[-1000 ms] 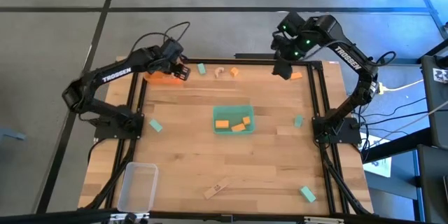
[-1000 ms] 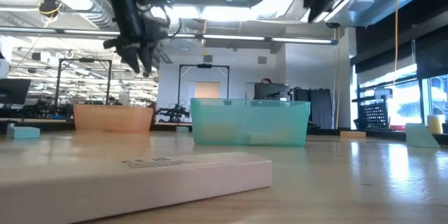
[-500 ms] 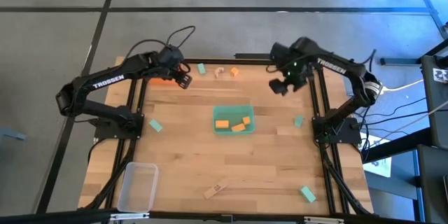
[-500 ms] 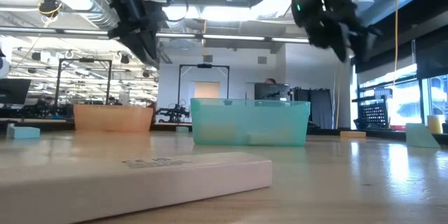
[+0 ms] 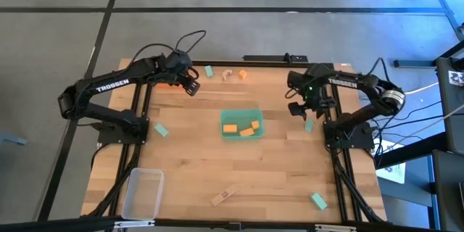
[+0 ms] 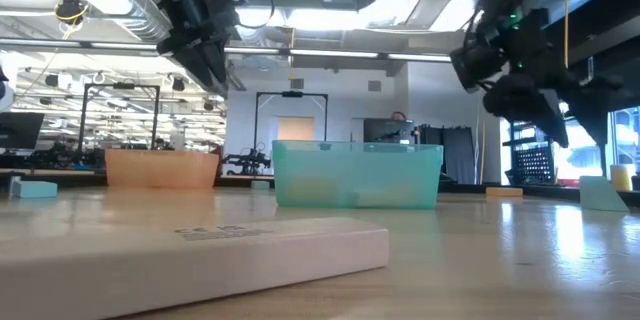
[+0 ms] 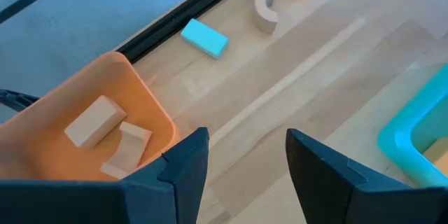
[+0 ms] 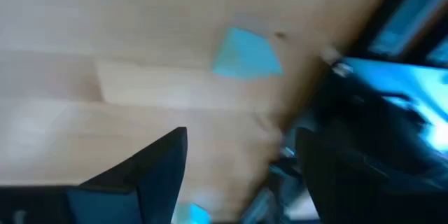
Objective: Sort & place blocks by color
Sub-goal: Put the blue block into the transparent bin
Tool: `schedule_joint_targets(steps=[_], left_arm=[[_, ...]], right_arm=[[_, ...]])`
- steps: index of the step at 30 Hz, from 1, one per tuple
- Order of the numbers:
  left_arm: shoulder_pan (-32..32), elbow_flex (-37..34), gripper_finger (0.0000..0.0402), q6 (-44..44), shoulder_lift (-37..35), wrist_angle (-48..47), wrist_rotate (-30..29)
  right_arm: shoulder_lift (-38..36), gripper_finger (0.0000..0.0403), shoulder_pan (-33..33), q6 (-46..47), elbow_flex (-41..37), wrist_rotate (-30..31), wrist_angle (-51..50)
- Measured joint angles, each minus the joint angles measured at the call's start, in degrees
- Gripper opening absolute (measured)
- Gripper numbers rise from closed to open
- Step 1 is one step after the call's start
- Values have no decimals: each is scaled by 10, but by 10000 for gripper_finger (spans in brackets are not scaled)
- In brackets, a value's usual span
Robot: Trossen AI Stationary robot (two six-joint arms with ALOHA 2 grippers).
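I see the left gripper [image 5: 191, 87] raised over the far left part of the bench [image 5: 196, 156], just beside the orange tray [image 7: 84, 112] at the far left corner. Its jaws stand apart with nothing between them. In the left wrist view that tray holds pale wood blocks [image 7: 94, 120].

The right gripper [image 5: 296, 109] hangs above the right side of the bench, close to a mint-green block [image 5: 309, 125] lying near the right edge; in the right wrist view that block [image 8: 246, 54] shows beyond the parted fingers [image 8: 150, 164], and nothing is held.

The green tray [image 5: 241, 113] sits near the middle of the bench with three orange blocks [image 5: 240, 129] in it. Along the far edge I see a mint-green block [image 5: 209, 72], a pale wood arch piece [image 5: 228, 75] and a small orange block [image 5: 243, 75] in a row. Another mint-green block [image 5: 161, 130] lies by the left edge, and one more [image 5: 319, 201] sits near the near right corner. A long pale wood block [image 5: 224, 196] lies close to the near edge, and the clear tray [image 5: 143, 192] is at the near left corner.
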Motion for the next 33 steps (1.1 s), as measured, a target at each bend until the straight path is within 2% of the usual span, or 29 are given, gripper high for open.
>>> schedule_joint_targets(steps=[4, 8, 15, 20, 23, 28, 30, 33], left_arm=[[0, 0, 182, 0, 0, 0, 4], [0, 0, 182, -1, 0, 0, 15], [-3, 0, 182, 3, 0, 0, 15], [-22, 0, 182, 72, 0, 7, 20], [-29, 0, 182, 126, 0, 15, 67], [-31, 0, 182, 196, 0, 20, 196], [-31, 0, 182, 205, 0, 20, 220], [-31, 0, 182, 205, 0, 20, 223]], right_arm=[[-43, 264, 0, 58, -35, 11, 63], [-69, 264, 0, 119, -60, 53, 49], [-89, 264, 12, 172, -100, 45, 66], [-88, 264, 23, 195, -106, 50, 91], [-88, 264, 23, 210, -106, 54, 107], [-88, 264, 23, 256, -106, 56, 108], [-88, 264, 23, 270, -106, 63, 109], [-88, 264, 23, 287, -106, 69, 109]])
